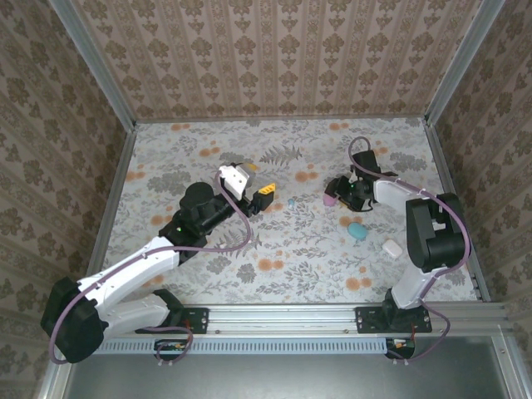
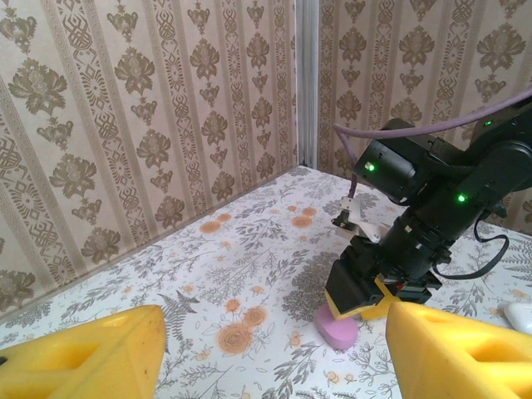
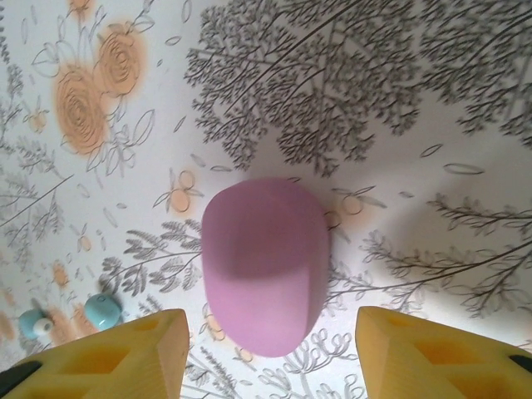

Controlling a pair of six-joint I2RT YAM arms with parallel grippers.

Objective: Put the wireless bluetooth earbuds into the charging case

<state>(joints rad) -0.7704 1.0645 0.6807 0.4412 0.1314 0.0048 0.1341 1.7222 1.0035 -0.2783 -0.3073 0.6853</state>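
Right gripper [image 3: 270, 337] spread over pink case [image 3: 262, 262]; left gripper [image 2: 274, 353] spread too. Closing could squirt the rounded case sideways.

Bright, even, diffuse light throughout; shadows on the tabletop [image 1: 291, 249] are soft and faint. Yellow jaws (very near both wrist lenses) look blurred.

Wallpapered walls [image 1: 274, 58] enclose the desk [image 1: 283, 249] on three sides, their paper beige with brown damask motifs set in vertical stripes. Aluminium posts [image 1: 95, 66] run up the two far corners. The desk surface is white, printed with grey foliage and orange flowers. An aluminium rail [image 1: 283, 315] crosses its near edge. The light is soft and even.
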